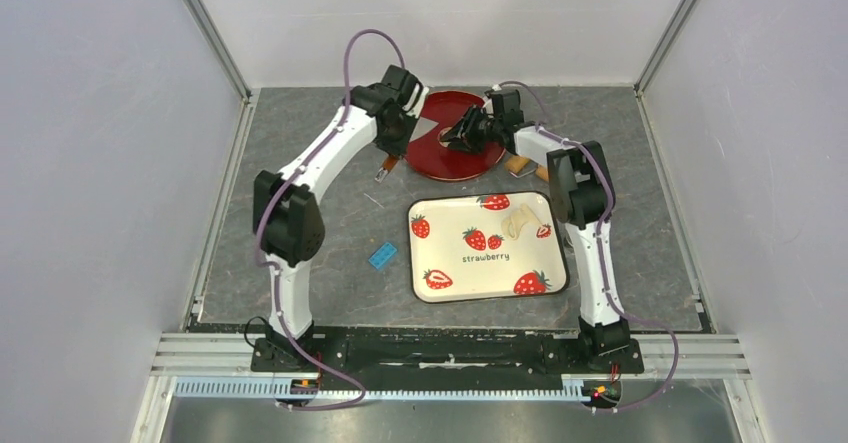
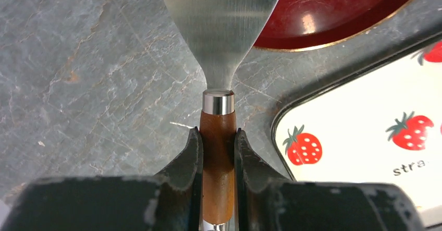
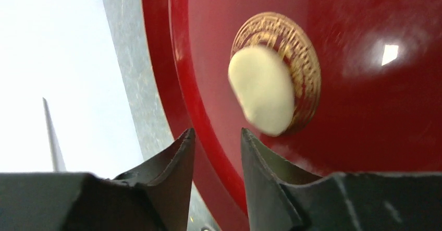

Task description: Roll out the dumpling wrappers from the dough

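A small pale dumpling wrapper (image 3: 263, 90) lies on the gold emblem (image 3: 305, 53) of the red plate (image 3: 365, 116); the top view does not show it. My right gripper (image 3: 216, 132) is open and empty just above the plate's middle, low over the plate in the top view (image 1: 457, 135). My left gripper (image 2: 218, 132) is shut on the brown handle of a metal spatula (image 2: 221, 33), whose blade reaches the plate's edge (image 2: 333, 7). A ragged dough scrap (image 1: 517, 223) lies on the strawberry tray (image 1: 440, 263).
A tan wooden roller (image 1: 522, 167) lies right of the red plate (image 1: 440, 163), partly behind my right arm. A small blue piece (image 1: 382, 255) lies left of the tray. The tray's corner shows in the left wrist view (image 2: 292, 116). Enclosure walls stand close round the grey mat.
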Available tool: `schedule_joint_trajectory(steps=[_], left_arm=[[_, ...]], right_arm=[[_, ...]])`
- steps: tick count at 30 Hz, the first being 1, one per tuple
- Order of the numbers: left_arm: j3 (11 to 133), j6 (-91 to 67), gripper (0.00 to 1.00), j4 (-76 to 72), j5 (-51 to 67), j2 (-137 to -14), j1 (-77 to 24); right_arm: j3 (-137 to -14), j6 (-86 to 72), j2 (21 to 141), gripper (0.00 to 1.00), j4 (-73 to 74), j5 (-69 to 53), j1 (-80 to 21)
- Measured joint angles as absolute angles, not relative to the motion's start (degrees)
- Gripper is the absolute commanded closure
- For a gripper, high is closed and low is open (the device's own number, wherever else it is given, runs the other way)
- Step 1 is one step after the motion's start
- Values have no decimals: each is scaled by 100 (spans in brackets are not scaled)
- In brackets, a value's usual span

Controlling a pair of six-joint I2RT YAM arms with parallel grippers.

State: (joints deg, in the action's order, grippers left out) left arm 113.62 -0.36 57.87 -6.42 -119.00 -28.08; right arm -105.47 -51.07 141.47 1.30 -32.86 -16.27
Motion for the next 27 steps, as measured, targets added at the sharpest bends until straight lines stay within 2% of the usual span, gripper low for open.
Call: schedule_joint_trajectory(steps=[9, 11, 18, 25, 27], left_arm=[[8895, -683, 98, 4536, -132, -10077, -2274], [8346, -838, 98, 4338, -34, -9778, -2139], [6602, -1216, 98, 3922, 193, -8831, -1667], [5806, -1306, 98, 3780, 209, -8628, -1485], [5695, -1308, 94, 3736, 211, -8630, -1485]], right_arm=[[-9249, -4530, 12455, 20, 220, -3317, -1590], [-8971, -4274, 12027, 16, 311, -3218, -1529], [-7911, -3317, 10901, 7, 902, -2775, -1177], [-6696, -2633, 10147, 3, 1562, -2318, -985], [-6455, -2451, 9972, 2, 1717, -2206, -950]])
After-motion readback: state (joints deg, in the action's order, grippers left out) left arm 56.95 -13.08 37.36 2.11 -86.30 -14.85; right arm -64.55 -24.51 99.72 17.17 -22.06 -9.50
